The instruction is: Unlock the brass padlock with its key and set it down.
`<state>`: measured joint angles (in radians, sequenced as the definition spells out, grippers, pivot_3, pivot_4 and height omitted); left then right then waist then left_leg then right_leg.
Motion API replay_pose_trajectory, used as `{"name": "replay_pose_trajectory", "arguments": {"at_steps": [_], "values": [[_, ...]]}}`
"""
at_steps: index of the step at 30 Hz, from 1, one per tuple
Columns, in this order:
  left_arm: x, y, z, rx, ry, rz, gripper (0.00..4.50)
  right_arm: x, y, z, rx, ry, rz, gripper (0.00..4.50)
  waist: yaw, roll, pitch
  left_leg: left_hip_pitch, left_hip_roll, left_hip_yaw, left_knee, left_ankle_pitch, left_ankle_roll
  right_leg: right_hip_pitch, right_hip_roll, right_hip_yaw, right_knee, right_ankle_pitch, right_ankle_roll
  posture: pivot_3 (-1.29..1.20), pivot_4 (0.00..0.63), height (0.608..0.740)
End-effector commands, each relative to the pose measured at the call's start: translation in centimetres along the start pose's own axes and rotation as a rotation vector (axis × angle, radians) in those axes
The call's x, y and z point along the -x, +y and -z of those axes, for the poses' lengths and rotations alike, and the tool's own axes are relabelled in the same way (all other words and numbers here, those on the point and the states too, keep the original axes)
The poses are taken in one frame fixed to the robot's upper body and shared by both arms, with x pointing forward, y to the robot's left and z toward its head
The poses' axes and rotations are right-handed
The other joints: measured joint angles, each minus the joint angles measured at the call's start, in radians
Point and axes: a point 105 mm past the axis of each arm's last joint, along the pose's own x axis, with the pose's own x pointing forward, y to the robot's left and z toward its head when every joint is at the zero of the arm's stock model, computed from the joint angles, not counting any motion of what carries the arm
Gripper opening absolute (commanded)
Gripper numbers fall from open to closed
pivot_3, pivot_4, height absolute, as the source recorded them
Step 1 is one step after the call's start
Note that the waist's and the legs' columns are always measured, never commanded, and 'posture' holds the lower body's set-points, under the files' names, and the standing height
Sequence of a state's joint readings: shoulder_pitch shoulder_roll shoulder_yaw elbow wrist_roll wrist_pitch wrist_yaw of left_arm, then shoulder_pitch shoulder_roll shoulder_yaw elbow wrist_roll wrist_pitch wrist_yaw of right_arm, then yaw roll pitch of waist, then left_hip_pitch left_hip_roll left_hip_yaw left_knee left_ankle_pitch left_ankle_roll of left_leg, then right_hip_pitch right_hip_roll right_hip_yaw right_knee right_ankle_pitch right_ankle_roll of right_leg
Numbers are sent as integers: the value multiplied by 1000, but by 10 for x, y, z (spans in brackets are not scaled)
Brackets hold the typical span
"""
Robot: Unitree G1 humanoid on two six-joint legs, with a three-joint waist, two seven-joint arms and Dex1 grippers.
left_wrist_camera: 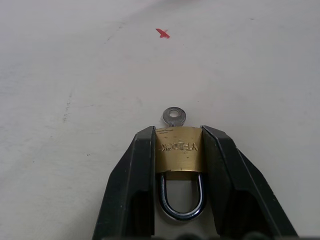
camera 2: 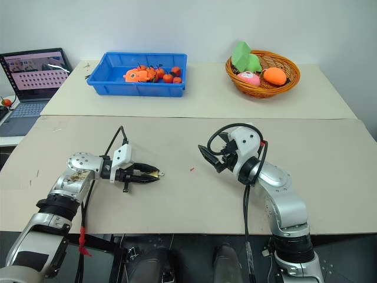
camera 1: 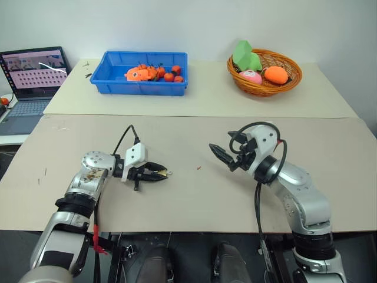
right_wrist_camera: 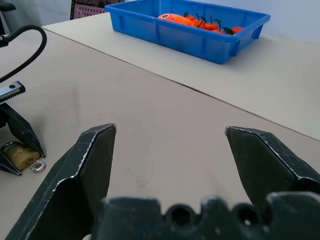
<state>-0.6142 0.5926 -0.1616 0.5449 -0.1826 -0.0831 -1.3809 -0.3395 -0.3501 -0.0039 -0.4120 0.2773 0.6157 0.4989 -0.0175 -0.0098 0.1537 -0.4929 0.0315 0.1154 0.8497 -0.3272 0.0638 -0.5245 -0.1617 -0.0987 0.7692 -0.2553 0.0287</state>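
Clamped on the brass padlock [left_wrist_camera: 177, 151], the left gripper [camera 1: 159, 173] holds the small yellow-gold body by its two flat sides, one black finger [left_wrist_camera: 135, 185] pressed against each. Its thin silvery shackle loops back between the fingers toward the wrist, and stamped letters run across the brass face. From the far end of the body the key [left_wrist_camera: 173, 116] sticks out, its round pale-metal head with a small hole showing just beyond the fingertips. Padlock and key sit low over the beige tabletop [camera 1: 194, 200], which is matte and lightly scuffed with faint dark marks. A tiny red speck [camera 1: 199, 168] lies on the bare surface between the two arms. Further right, the right gripper [camera 1: 219, 155] hangs above the table with its two serrated black fingers spread wide and nothing between them, pointing toward the left gripper but well apart from it. On the rear table stand a blue plastic tray [camera 1: 112, 79] holding small orange and red toy pieces and a woven wicker basket [camera 1: 291, 79] with green, pink and orange soft shapes. An open laptop [camera 1: 32, 76] sits at the far left.
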Motion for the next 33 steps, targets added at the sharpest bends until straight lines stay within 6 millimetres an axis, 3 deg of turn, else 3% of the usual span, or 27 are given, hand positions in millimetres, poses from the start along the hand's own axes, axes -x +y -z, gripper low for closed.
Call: {"name": "replay_pose_trajectory", "arguments": {"at_steps": [1,4,7,11,16,21,26,33], "values": [[8,10,-7,-25,21,-47,857,-3,7,-13,59,-30,-26,4122,0,0,0,0,0,0,0,0,0,0,0,0,0,0,0,0,150,664],[18,14,-20,-17,32,-42,857,-7,10,-12,157,-4,-39,4122,-2,0,0,0,0,0,0,0,0,0,0,0,0,0,0,0,150,664],[30,17,-46,-18,18,-28,857,-8,16,-10,334,32,-71,4122,-4,0,0,-1,0,0,0,0,0,-1,0,0,0,0,0,0,150,664],[45,21,-76,-63,17,-25,857,-9,33,-2,665,55,-165,4122,-2,0,0,-2,0,0,-1,0,0,-1,0,0,-1,-1,1,0,150,664],[44,20,-108,-97,-35,-3,857,-16,60,-10,1178,-120,-240,4122,-2,0,0,-2,0,0,0,0,0,-2,0,1,-1,-5,8,0,150,664],[37,17,-115,-108,-55,25,857,-25,69,-17,1552,-315,-227,4122,-7,0,0,-2,0,1,1,0,-1,-2,0,1,1,-6,9,0,150,664],[31,17,-116,-112,-58,35,857,-31,64,-13,1665,-389,-230,4122,-9,0,0,-2,0,1,1,1,-1,-3,0,1,1,-6,9,0,150,664],[28,20,-119,-118,-64,35,857,-39,65,-8,1695,-435,-256,4122,-17,0,0,-3,0,1,2,1,-1,-3,0,1,2,-6,8,0,150,664]]}}
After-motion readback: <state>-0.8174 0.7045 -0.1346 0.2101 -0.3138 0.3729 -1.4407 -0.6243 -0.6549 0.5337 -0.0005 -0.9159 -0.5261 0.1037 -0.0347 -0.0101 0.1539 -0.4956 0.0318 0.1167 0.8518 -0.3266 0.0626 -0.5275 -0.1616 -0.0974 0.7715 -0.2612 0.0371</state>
